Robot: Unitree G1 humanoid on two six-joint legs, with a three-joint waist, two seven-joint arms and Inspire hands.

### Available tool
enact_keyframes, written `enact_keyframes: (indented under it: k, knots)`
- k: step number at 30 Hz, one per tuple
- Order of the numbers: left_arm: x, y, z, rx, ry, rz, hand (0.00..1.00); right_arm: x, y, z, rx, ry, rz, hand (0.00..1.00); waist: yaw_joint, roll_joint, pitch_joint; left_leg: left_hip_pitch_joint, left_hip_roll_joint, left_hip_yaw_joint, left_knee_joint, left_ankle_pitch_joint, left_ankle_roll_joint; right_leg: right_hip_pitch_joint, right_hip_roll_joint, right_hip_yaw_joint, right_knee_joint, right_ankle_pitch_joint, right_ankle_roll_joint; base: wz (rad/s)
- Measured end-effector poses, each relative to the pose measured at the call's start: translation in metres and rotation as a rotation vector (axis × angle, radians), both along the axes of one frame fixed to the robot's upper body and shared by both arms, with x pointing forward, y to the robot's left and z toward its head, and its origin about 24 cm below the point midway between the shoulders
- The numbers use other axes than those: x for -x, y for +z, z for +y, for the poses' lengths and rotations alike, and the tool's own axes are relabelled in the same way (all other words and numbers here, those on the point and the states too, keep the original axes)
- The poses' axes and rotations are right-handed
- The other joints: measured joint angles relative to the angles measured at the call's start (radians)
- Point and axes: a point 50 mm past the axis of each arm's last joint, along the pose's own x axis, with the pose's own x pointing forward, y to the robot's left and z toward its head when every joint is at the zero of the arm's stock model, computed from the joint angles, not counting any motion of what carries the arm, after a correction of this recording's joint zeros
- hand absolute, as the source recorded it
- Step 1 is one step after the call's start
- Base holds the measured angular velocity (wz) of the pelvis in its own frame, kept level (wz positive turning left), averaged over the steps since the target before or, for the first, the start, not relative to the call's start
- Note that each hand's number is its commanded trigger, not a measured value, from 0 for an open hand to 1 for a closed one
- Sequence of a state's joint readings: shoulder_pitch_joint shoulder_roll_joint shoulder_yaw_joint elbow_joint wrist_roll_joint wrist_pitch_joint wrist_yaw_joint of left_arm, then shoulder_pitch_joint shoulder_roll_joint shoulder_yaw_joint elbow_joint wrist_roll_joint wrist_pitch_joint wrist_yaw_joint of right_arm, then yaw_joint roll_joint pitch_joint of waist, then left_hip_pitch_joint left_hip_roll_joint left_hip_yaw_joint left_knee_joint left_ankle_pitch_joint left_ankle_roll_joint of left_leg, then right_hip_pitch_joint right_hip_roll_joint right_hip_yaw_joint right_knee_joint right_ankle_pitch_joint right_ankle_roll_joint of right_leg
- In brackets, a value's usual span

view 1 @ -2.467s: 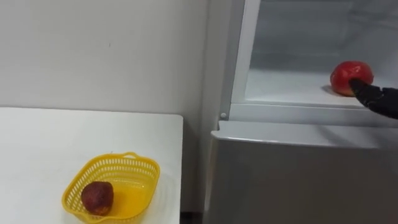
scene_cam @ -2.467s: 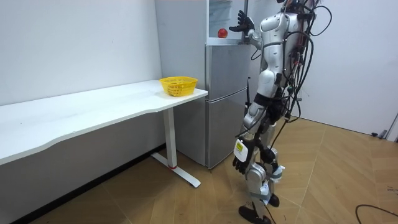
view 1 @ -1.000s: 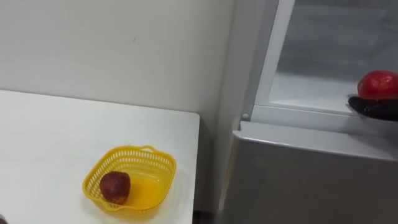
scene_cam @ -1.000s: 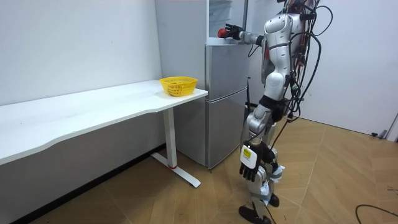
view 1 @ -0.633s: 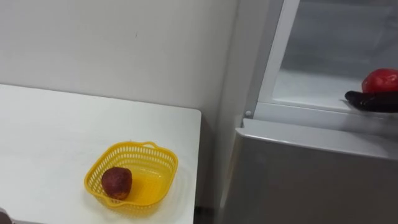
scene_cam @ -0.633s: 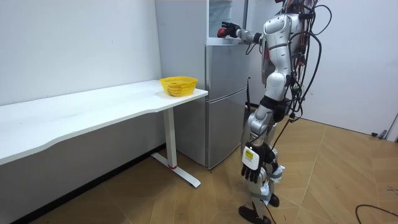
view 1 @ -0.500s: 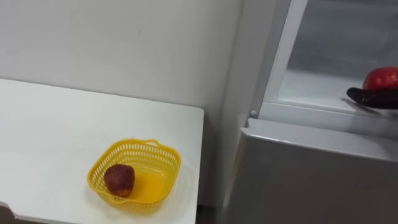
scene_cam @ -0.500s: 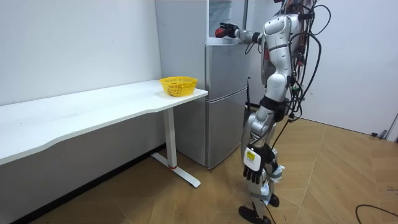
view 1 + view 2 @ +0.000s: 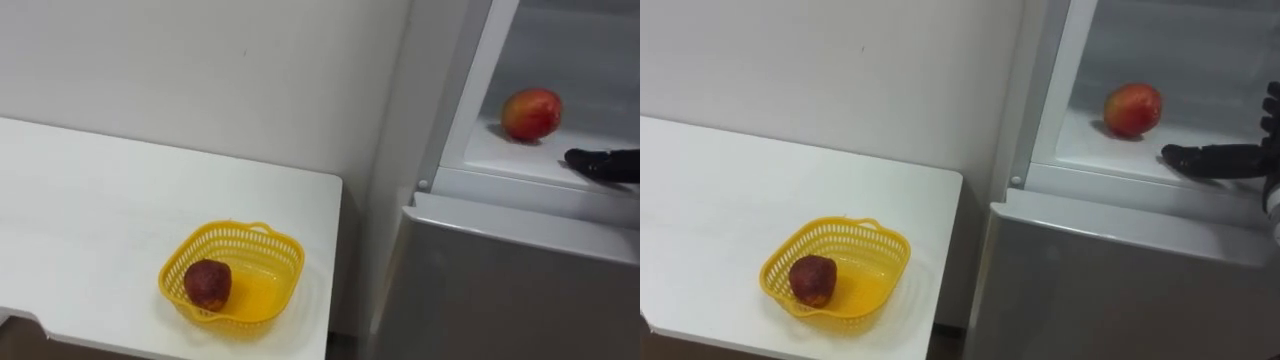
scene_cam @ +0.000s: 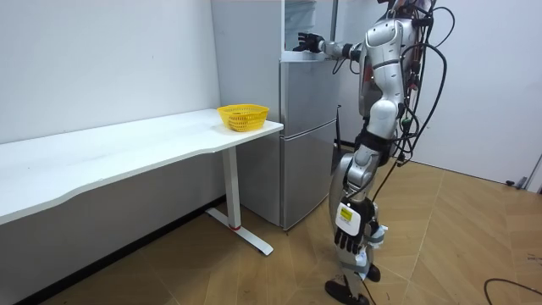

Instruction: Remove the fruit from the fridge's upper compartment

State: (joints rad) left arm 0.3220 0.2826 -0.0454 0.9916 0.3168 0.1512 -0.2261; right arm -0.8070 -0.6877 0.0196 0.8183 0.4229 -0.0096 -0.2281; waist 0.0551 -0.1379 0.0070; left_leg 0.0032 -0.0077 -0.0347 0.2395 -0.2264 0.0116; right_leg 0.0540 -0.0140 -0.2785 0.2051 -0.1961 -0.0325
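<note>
A red and yellow apple [image 9: 531,112] lies on the white shelf of the open upper fridge compartment [image 9: 520,165]. My right hand [image 9: 1215,158] reaches in from the right at the shelf's front edge, fingers straight and holding nothing, a short way right of the apple [image 9: 1133,109] and apart from it. In the room view I stand in front of the fridge [image 10: 305,135], with that right hand [image 10: 309,41] raised to the upper compartment. My left hand [image 10: 348,229] hangs by my leg, fingers loose.
A yellow mesh basket [image 9: 262,256] holding a dark red fruit [image 9: 207,284] stands near the right end of the white table [image 9: 90,200], next to the fridge. The lower fridge door [image 9: 500,290] is closed.
The apple sat against my right hand at the shelf's front edge; now it lies further back and left on the shelf, apart from the hand. The eye view has shifted.
</note>
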Motion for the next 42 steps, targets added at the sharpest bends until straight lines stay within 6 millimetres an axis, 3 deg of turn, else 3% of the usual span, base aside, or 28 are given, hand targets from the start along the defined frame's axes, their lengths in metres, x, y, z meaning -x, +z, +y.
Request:
enact_keyframes:
  k: [5,7,9,31,36,42]
  knots:
    - [0.0002,0.0000,0.0001,-0.001,0.001,0.002,0.00,0.0007,-0.0021,-0.0020,-0.001,-0.009,0.001,1.00,0.006,0.001,-0.0011,0.000,0.000,0.000,0.000,0.001,-0.001,0.000,0.000,0.000,0.000,0.000,-0.001,0.00]
    - [0.0003,0.0000,0.0000,-0.002,0.000,0.002,0.00,0.0009,-0.0036,-0.0030,-0.004,-0.013,0.006,0.55,0.008,-0.002,-0.0027,0.000,0.000,0.000,0.001,0.001,-0.001,0.000,0.000,0.000,0.001,0.000,-0.001,0.00]
    - [0.0002,-0.0003,-0.0007,-0.003,-0.007,0.003,0.00,0.0012,-0.0050,-0.0040,-0.006,-0.018,0.011,0.00,0.010,-0.003,-0.0034,0.000,0.000,0.000,0.001,0.001,-0.001,0.000,0.000,0.000,0.001,0.000,-0.001,0.00]
    - [-0.0033,-0.0001,-0.0013,-0.011,-0.018,-0.013,0.00,0.0013,-0.0056,-0.0041,0.007,-0.016,0.007,0.00,0.011,-0.003,-0.0033,0.003,0.000,0.001,-0.002,0.001,-0.001,0.001,0.000,0.001,0.000,0.000,-0.001,0.00]
    - [-0.0033,-0.0001,-0.0013,-0.010,-0.018,-0.013,0.00,0.0012,-0.0054,-0.0040,0.007,-0.015,0.008,0.00,0.009,-0.010,-0.0078,0.002,0.000,0.001,-0.002,0.001,-0.001,0.001,0.000,0.001,0.000,0.000,-0.001,0.00]
    - [-0.0031,0.0000,-0.0008,-0.014,-0.017,-0.013,0.00,-0.0008,-0.0036,-0.0011,0.021,-0.007,0.010,0.00,0.010,-0.008,-0.0032,0.003,0.000,0.002,-0.004,0.001,-0.001,0.000,0.000,0.001,0.000,0.000,-0.001,0.00]
